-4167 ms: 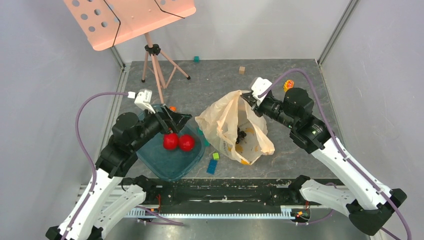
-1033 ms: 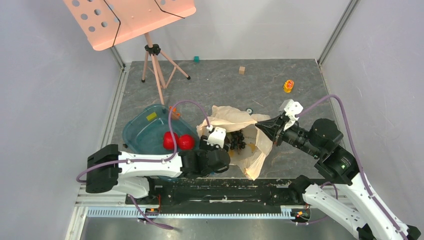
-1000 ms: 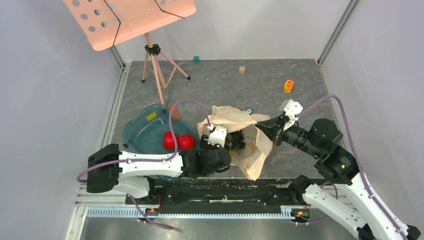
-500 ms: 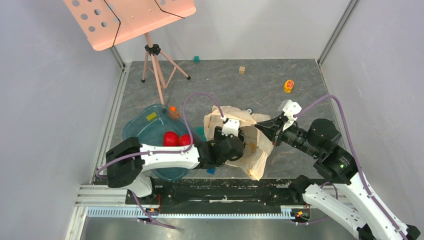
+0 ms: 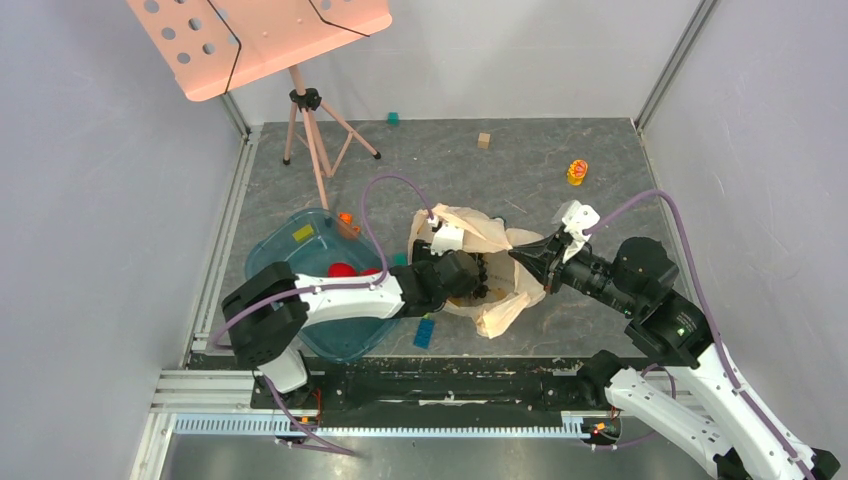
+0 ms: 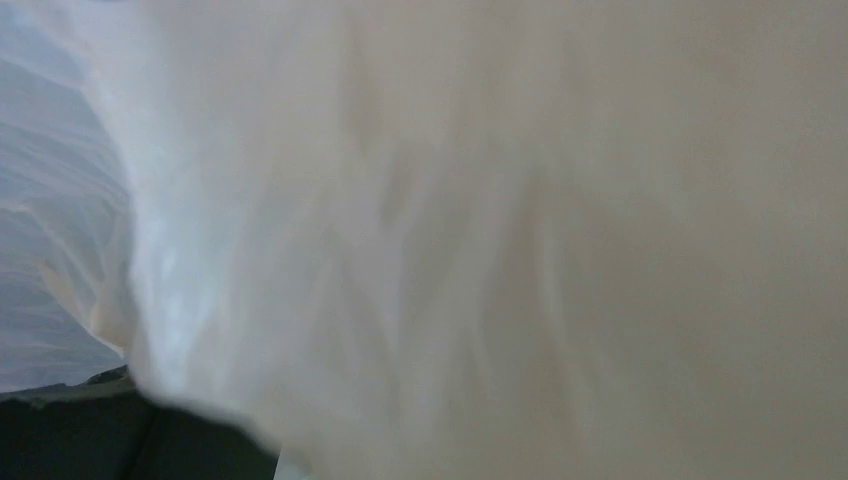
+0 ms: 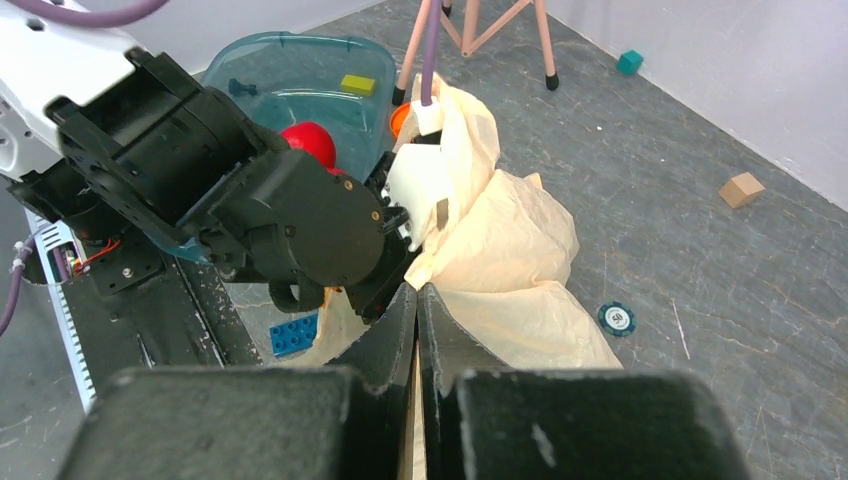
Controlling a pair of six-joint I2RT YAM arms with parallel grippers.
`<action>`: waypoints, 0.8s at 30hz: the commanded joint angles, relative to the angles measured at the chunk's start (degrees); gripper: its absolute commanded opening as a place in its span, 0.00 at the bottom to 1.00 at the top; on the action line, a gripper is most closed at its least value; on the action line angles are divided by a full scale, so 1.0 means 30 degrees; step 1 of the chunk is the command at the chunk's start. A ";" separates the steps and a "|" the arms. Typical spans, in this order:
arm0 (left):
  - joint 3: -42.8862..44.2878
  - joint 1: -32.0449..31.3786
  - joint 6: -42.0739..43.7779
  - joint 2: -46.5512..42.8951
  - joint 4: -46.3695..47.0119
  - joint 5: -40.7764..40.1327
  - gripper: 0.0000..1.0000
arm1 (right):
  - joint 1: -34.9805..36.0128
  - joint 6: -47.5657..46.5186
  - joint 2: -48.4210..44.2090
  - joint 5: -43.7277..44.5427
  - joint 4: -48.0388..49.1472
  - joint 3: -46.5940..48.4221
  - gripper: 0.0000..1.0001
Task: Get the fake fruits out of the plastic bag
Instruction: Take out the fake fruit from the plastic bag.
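The grey marbled surface [image 5: 450,160] carries a peach music stand [image 5: 260,35] at its far left corner. A teal translucent tray [image 5: 285,250] lies toward the near left corner. The crinkly peach-beige plastic bag [image 5: 505,305] sits crumpled near the middle of the near edge, just beside the tray.

The left arm [image 5: 350,293] reaches across the tray and the left hand [image 5: 478,276] is buried in the bag's mouth. Its wrist view shows only plastic, so I cannot tell how wide the fingers stand. The right hand [image 7: 417,310] is pinched tight on the bag's rim on the side toward the right edge, with a thin sheet clamped between its fingers.

Two red fake apples [image 5: 342,270] lie in the tray, partly hidden by the left arm, and a yellow block [image 5: 303,232] lies in its far part. A blue block [image 5: 424,333] lies by the near edge, between tray and bag. A teal cube [image 5: 393,118] and a wooden cube [image 5: 484,140] lie along the far edge, and a yellow-orange toy [image 5: 577,171] toward the far right corner. A poker chip [image 7: 617,318] lies just beside the bag.
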 commanded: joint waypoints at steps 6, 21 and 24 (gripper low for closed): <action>0.1522 0.0432 -0.1389 0.2344 -0.2522 -0.0033 0.96 | -0.0055 0.0237 0.0095 -0.0351 0.0434 0.0198 0.00; 0.0812 0.0690 -0.1026 0.0896 -0.1841 0.1314 0.53 | -0.0055 0.0414 0.0067 -0.0332 0.0551 0.0060 0.00; 0.0910 0.0702 -0.0482 -0.0221 -0.1805 0.2106 0.52 | -0.0054 0.0498 0.0051 -0.0075 0.0697 -0.0095 0.00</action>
